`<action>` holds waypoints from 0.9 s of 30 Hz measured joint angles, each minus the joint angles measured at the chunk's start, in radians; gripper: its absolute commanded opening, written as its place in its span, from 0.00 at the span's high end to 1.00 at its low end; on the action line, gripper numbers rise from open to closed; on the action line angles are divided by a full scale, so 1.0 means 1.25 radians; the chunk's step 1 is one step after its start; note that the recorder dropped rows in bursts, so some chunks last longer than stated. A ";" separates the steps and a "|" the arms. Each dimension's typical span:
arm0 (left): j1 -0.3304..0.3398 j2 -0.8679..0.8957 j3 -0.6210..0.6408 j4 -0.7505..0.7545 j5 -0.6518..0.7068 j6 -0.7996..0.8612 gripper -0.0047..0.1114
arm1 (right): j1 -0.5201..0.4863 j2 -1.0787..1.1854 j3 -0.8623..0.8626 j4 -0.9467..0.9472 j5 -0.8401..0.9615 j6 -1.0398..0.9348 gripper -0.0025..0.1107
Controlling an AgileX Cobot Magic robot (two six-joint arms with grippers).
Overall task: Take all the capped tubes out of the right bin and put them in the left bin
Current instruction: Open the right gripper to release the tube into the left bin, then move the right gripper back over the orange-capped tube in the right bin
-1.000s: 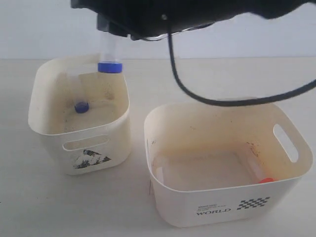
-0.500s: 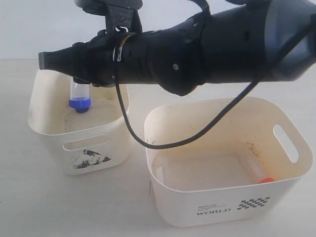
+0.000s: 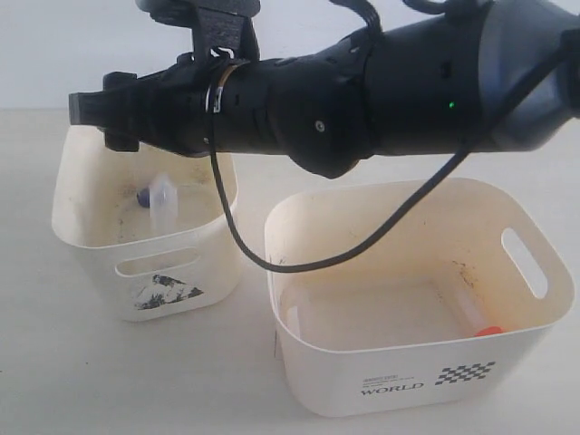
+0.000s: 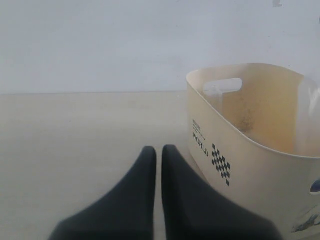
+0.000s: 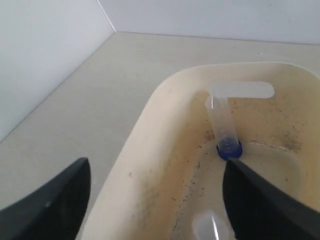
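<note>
On the beige tabletop (image 3: 54,381), a blue-capped tube (image 5: 223,127) leans in the left bin (image 3: 91,245) beneath the wide-open right end effector (image 5: 152,172)

narrow cream plastic bin (image 3: 91,231) stood left of wide cream plastic bin (image 3: 408,367) | two clear plastic tubes (image 3: 163,201) lay in narrow bin | orange-capped tube (image 3: 471,314) lay in wide bin

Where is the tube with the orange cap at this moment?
In the exterior view the orange-capped tube lies inside the wide WORLD bin, on the right, near its front-right corner, cap toward the front wall.
</note>
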 measured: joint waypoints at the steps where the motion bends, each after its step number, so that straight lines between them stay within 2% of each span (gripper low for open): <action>1: 0.000 0.000 0.000 0.000 0.000 0.000 0.92 | 0.000 0.000 0.000 0.000 0.000 0.000 0.36; 7: 0.000 0.000 0.000 0.000 0.000 0.000 0.92 | 0.000 0.000 0.000 0.000 0.017 0.000 0.38; 16: 0.000 0.000 0.000 0.000 0.000 0.000 0.92 | 0.000 -0.041 0.000 0.000 0.122 -0.044 0.38; 23: 0.000 0.000 0.000 0.000 0.000 0.000 0.92 | 0.000 -0.196 0.000 -0.042 0.322 -0.104 0.38; 27: 0.000 0.000 0.000 0.000 0.000 0.000 0.92 | 0.000 -0.263 0.000 -0.103 0.485 -0.106 0.38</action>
